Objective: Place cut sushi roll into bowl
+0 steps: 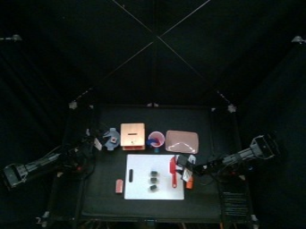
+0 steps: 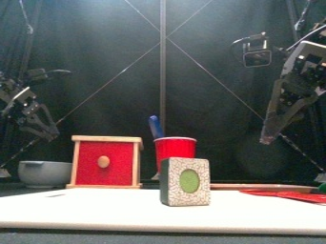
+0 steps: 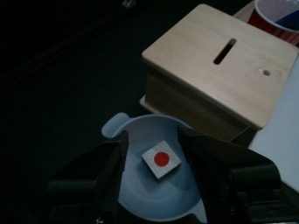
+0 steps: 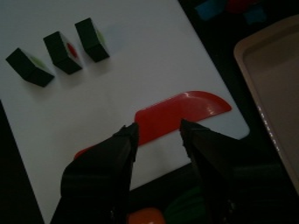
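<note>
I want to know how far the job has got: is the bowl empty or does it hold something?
Not empty. The left wrist view shows one sushi piece, pale with a red centre, lying inside the bowl, between the left gripper jaws, which stand open.

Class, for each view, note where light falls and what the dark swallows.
Top view: the white mat is brightest; both arms fade into the black curtains. Front view: the sushi piece stands well lit before a dark backdrop. Left wrist view: the wooden box is bright, the left gripper nearly lost in shadow.
</note>
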### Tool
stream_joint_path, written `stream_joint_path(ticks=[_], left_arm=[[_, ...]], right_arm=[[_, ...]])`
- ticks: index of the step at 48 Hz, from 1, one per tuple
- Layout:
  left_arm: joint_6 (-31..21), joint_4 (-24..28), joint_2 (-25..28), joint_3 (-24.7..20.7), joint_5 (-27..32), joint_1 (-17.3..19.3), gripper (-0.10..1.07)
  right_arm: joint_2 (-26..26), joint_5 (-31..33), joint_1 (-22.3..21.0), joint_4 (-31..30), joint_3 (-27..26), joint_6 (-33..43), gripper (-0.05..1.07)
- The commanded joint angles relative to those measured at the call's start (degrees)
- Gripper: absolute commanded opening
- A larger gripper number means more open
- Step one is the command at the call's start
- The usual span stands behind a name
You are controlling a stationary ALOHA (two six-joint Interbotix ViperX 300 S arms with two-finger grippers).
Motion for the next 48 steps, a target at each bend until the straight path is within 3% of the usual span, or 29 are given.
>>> stream_joint_path(ticks=[1, 5, 8, 13, 16, 25, 36, 48], left_arm=[[0.53, 0.09, 0.18, -3.16, -0.53, -2.9, 0.85], [0.62, 1.23, 0.44, -5.01, -0.79, -8.88, 0.85], [0.35, 3.08, 1.14, -6.5, -2.29, -15.29, 0.85], [0.09, 5.1, 4.39, -8.79, -7.65, -26.02, 0.84], [0.18, 5.54, 7.03, -10.02, -10.99, -30.23, 0.84], [0.35, 7.82, 23.12, -17.67, -20.39, -42.54, 0.84], [0.18, 11.43, 42.98, -31.2, -20.3, -46.67, 0.84], [-0.09, 8.09, 52.73, -38.06, -14.5, -47.37, 0.84]], right_arm=[[-0.62, -0.09, -0.09, 0.0, -1.23, -0.09, 0.8], [-0.53, -0.09, -0.09, 0.0, -1.23, -0.09, 0.8], [-0.62, -0.09, -0.09, -0.09, -1.32, -0.09, 0.8], [-0.53, 0.0, -0.09, 0.0, -1.32, -0.09, 0.8], [-0.53, 0.0, -0.18, 0.0, -1.32, -0.09, 0.8], [-0.62, 0.0, -0.26, 0.0, -1.67, -0.09, 0.8], [-0.62, -0.09, -0.26, 0.7, -1.67, 0.0, 0.8], [-0.7, -0.09, 0.09, 2.37, -1.23, -0.09, 0.8]])
